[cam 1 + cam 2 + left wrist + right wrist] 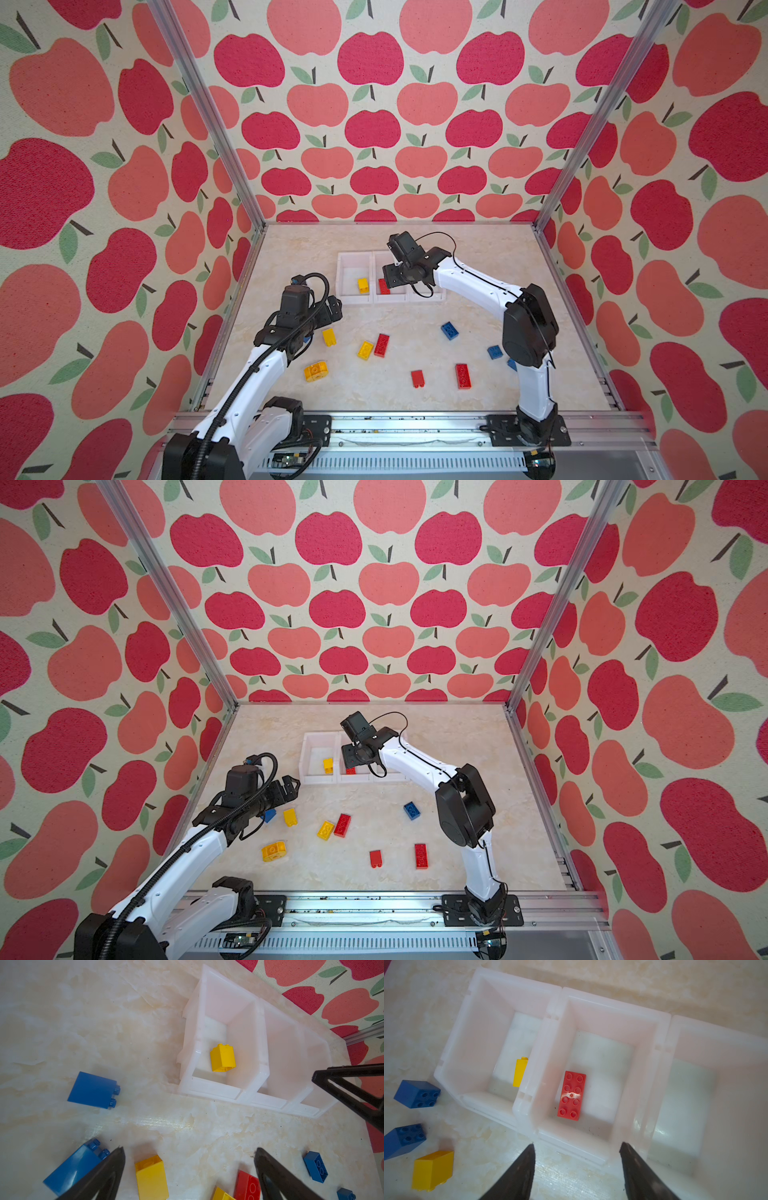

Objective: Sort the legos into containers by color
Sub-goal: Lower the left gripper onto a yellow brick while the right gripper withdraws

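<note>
Middle bin holds the red brick [571, 1095], flat, studs up. The bins [353, 298] sit mid-frame in both top views, and the left one holds a yellow brick [222, 1058]. Over the middle bin's near rim is the right pincer [577, 1144], spread, nothing in it. The left pincer [189, 1148] is spread wide and empty, above the counter [374, 399], left of and below the bins. Loose bricks [381, 345] in red, yellow and blue are scattered across the lower counter, with the rounded yellow one [315, 371] at lower left.

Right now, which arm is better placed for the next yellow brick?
Left: the left gripper, open, hovers by a loose yellow brick; the right gripper is over the bins, above a red brick.
</note>
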Controlling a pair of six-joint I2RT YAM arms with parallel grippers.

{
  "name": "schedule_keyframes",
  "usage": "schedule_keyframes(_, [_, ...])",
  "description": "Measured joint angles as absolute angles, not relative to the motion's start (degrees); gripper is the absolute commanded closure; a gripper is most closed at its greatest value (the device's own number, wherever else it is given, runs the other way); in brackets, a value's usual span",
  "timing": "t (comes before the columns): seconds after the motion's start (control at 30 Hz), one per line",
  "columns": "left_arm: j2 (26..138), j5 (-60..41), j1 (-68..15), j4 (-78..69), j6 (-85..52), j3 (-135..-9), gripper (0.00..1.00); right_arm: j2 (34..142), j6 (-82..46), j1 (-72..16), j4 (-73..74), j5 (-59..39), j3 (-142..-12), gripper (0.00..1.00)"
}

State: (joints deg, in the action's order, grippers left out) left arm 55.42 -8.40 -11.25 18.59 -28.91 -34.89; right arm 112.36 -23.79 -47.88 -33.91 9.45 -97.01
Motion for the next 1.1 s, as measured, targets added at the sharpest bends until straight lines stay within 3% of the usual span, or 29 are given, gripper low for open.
schedule_keyframes(0.27, [58.9,-8.4,-13.3,27.8,-30.4,-39.7,0.01,99.6,-23.8,-47.6,-33.7,8.9,-84.8,0.18])
schedule_keyframes(0.47, [62.0,-8.4,-14.7,34.0,-30.6,-42.5,0.01,89.6,-24.3,-45.8,-33.1,7.8,-73.5,0.16])
schedule_keyframes(0.63, [65.8,-8.4,-15.3,37.0,-30.6,-43.9,0.09,81.3,-25.8,-42.5,-32.9,7.3,-65.7,0.16])
schedule_keyframes(0.87, [71.1,-7.0,-16.1,39.1,-30.6,-45.3,0.29,71.9,-27.6,-37.9,-32.8,6.3,-57.2,0.15])
schedule_keyframes(1.1, [76.2,-5.5,-16.4,40.1,-30.3,-46.3,0.30,66.0,-28.6,-33.5,-32.9,4.8,-52.4,0.14])
